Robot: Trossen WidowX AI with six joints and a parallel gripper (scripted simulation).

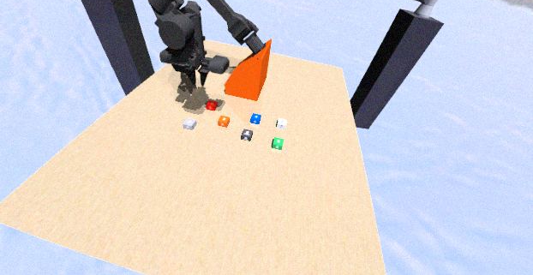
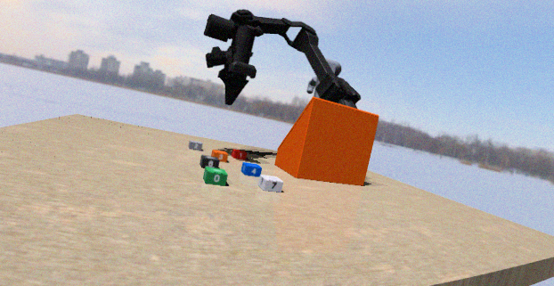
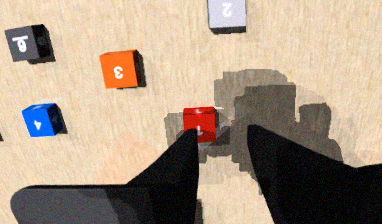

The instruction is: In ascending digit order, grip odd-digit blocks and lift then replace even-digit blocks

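My gripper is open and empty, fingers partly apart, high above the table behind the red block. The red block shows 1; the left fingertip overlaps its edge in the wrist view. The light grey block shows 2, the orange block 3, the blue block 4. The black block has an underlined 6 or 9. The green block shows 0, the white block 7.
A large orange wedge stands on the tabletop, beside the arm and behind the blocks. Dark pillars rise beyond the table's sides in the top view. The arm's shadow falls around the red block.
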